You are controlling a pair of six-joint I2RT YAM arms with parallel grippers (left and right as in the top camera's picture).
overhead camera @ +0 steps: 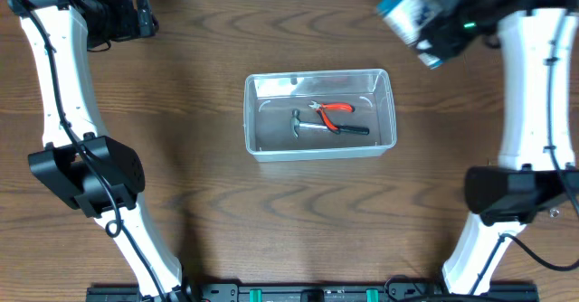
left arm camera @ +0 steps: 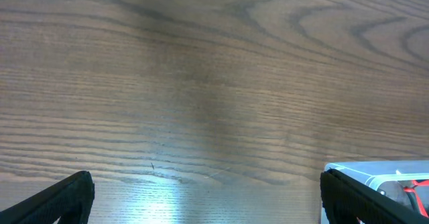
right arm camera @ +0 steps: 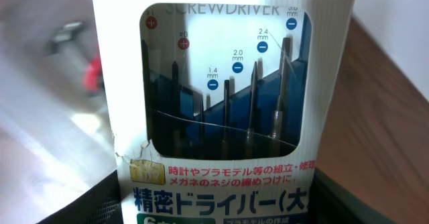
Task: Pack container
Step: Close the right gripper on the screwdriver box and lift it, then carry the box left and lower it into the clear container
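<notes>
The clear plastic container (overhead camera: 320, 115) sits at the table's centre and holds a small hammer (overhead camera: 312, 125) and red-handled pliers (overhead camera: 333, 109). Its corner shows in the left wrist view (left arm camera: 375, 174). My right gripper (overhead camera: 432, 33) is at the back right, above the table, shut on a blue-and-white screwdriver set box (overhead camera: 407, 14). That box fills the right wrist view (right arm camera: 221, 103), with the container blurred behind it at left. My left gripper (overhead camera: 145, 19) is open and empty at the back left, its fingertips low in the left wrist view (left arm camera: 208, 200).
The wooden table (overhead camera: 181, 157) surrounds the container. Both arm bases stand at the front left (overhead camera: 90, 175) and front right (overhead camera: 516, 193).
</notes>
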